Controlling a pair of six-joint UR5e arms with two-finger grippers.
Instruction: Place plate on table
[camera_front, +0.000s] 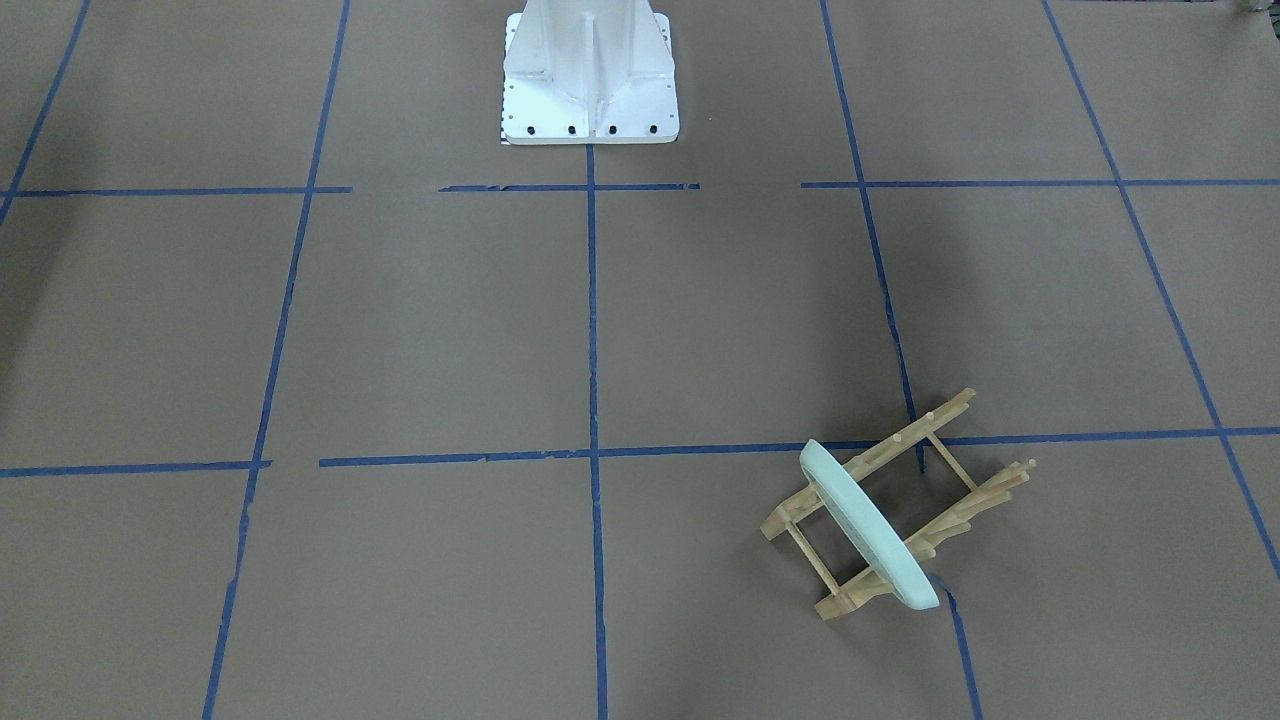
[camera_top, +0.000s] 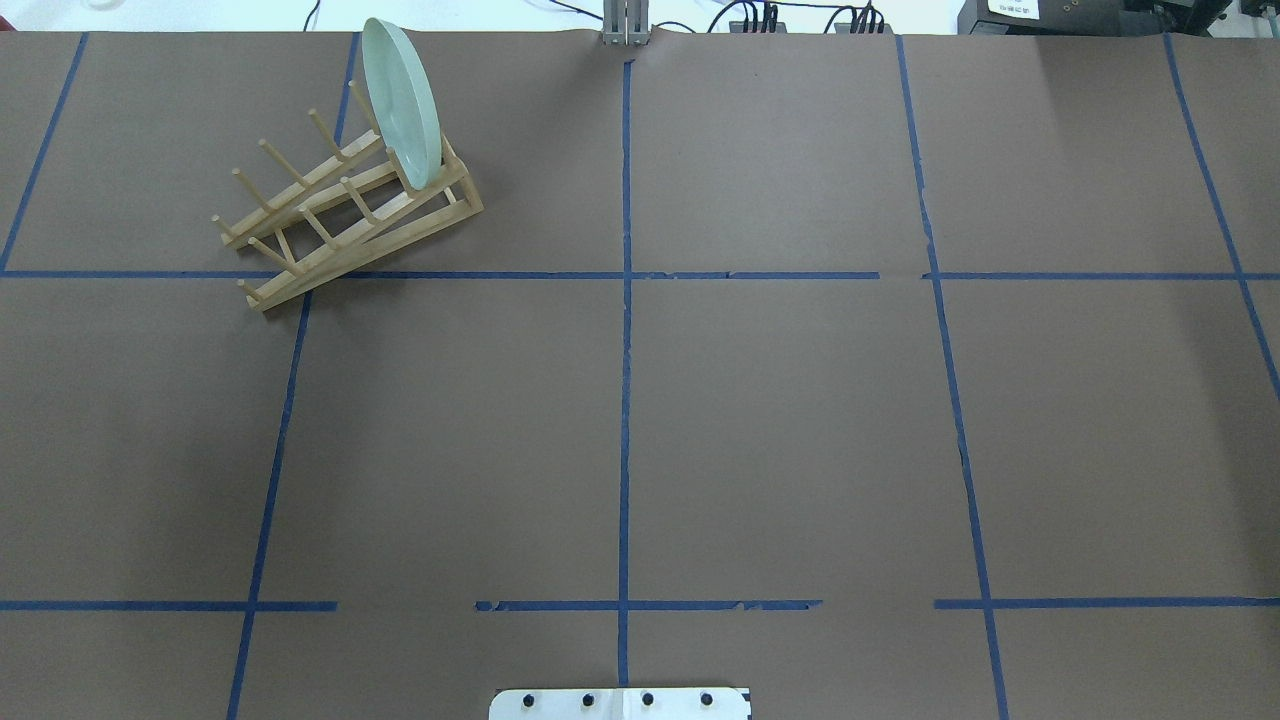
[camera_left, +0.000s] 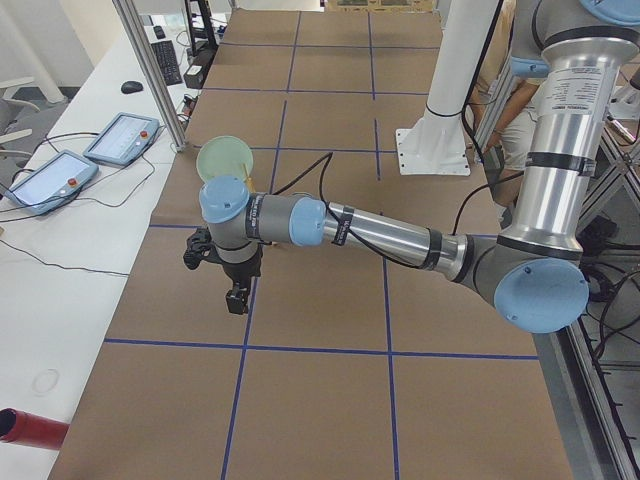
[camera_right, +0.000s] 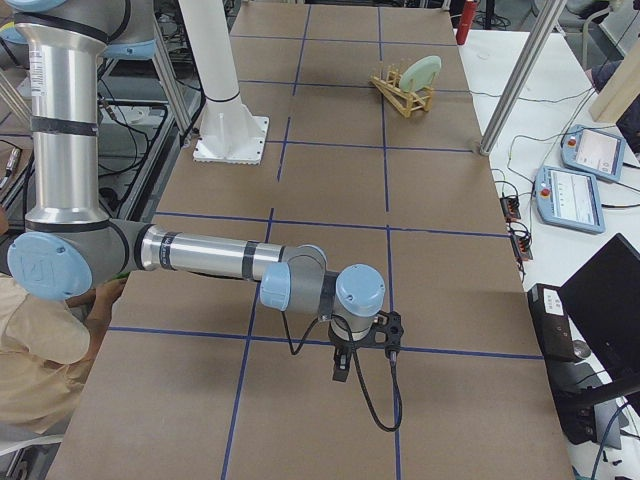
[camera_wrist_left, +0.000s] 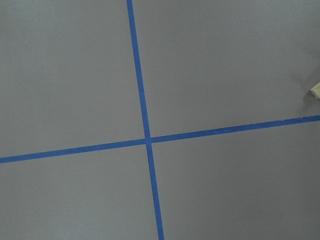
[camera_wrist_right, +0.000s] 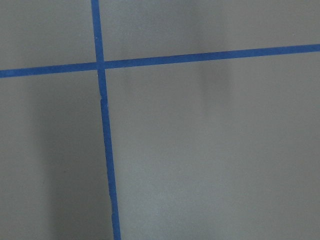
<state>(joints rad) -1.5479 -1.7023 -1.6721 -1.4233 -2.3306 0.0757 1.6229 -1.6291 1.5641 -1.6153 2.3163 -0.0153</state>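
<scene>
The pale mint-green plate (camera_top: 400, 100) stands on edge in the end slot of a light wooden pegged rack (camera_top: 400, 236), on the far left of the brown table (camera_top: 780, 420). It also shows in the front view (camera_front: 868, 525), the left view (camera_left: 225, 158) and the right view (camera_right: 422, 72). My left gripper (camera_left: 237, 300) hangs over the table, apart from the plate and on the near side of it in the left view. My right gripper (camera_right: 340, 368) hangs over the table far from the rack. I cannot tell whether either is open or shut.
The white bolted pedestal base (camera_front: 590, 80) stands at the robot's side of the table. Blue tape lines grid the table. A corner of the rack (camera_wrist_left: 316, 91) shows at the right edge of the left wrist view. Tablets (camera_right: 570, 190) lie on the side bench.
</scene>
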